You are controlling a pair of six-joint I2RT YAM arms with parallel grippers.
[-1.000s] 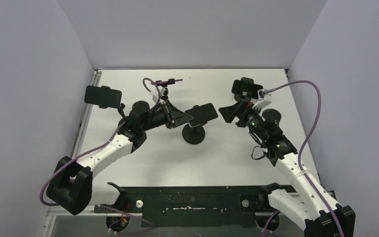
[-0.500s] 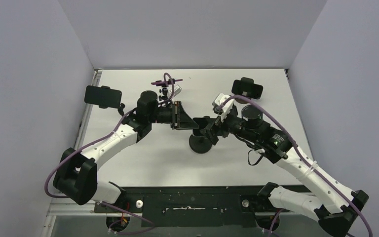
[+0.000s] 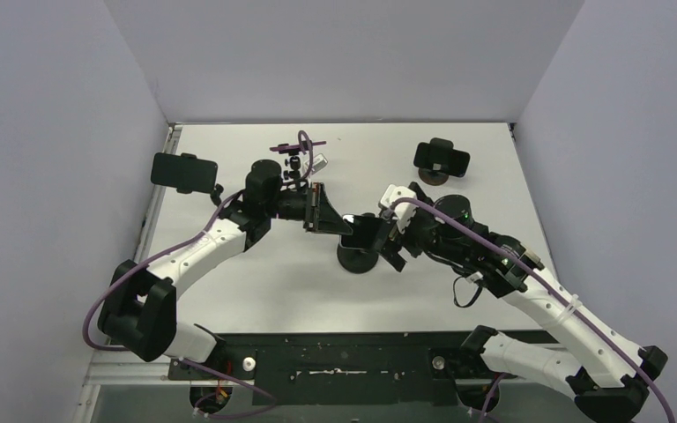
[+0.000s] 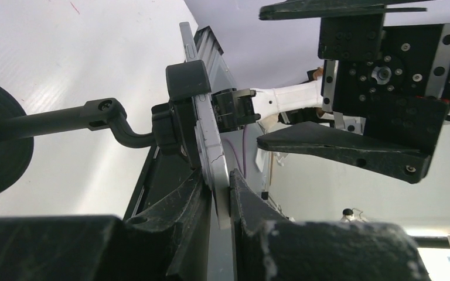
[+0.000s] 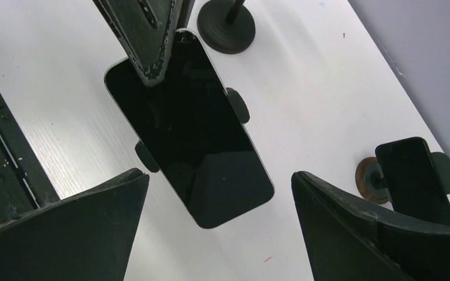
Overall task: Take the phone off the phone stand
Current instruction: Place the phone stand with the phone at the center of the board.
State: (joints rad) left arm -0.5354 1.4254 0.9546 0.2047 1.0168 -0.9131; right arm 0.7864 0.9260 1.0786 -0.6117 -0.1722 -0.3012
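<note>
This is looking like a robotics lab test cell rather than a home or shop. A bare white table is sitting boxed in by plain pale panels on the left, right and far sides. The left arm and the right arm, white and black, are standing bolted to a black base plate at the near edge, with purple cables trailing over them. A phone on a phone stand is sitting mid-table, and two more clamped phones, far left and far right, are standing as staged props.
</note>
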